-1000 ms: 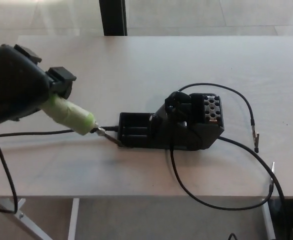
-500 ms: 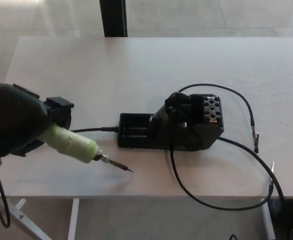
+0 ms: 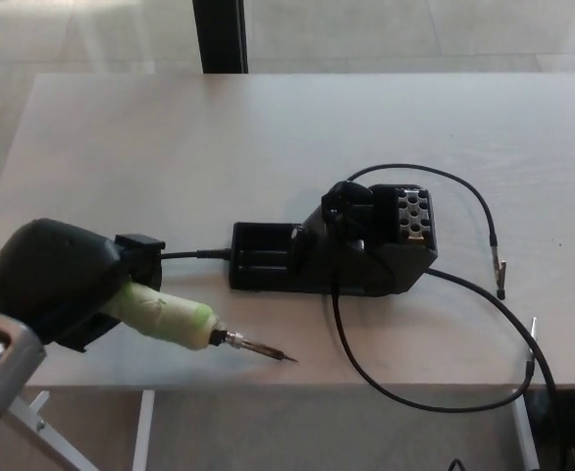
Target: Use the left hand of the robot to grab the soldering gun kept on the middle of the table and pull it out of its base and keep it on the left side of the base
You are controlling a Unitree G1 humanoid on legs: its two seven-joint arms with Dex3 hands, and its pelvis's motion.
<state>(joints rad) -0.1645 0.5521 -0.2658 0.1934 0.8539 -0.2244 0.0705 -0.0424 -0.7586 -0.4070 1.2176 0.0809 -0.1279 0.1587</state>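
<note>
My left hand (image 3: 57,283) is shut on the soldering gun (image 3: 184,326), whose pale green handle sticks out to the right and ends in a thin metal tip (image 3: 268,349). The gun is out of its black base (image 3: 337,245) and lies low near the table's front edge, left and in front of the base. Whether it touches the table I cannot tell. A black cord (image 3: 191,254) runs from the base's left end toward my hand. My right hand does not show.
The white table (image 3: 268,137) carries the base at its middle. A black cable (image 3: 444,177) loops from the base to the right, ending in a clip (image 3: 503,280). Another cable (image 3: 405,392) hangs over the front edge. A dark post (image 3: 219,34) stands behind the table.
My left hand has carried the gun down and toward the table's front edge. The tip now points right, farther from the base's left end.
</note>
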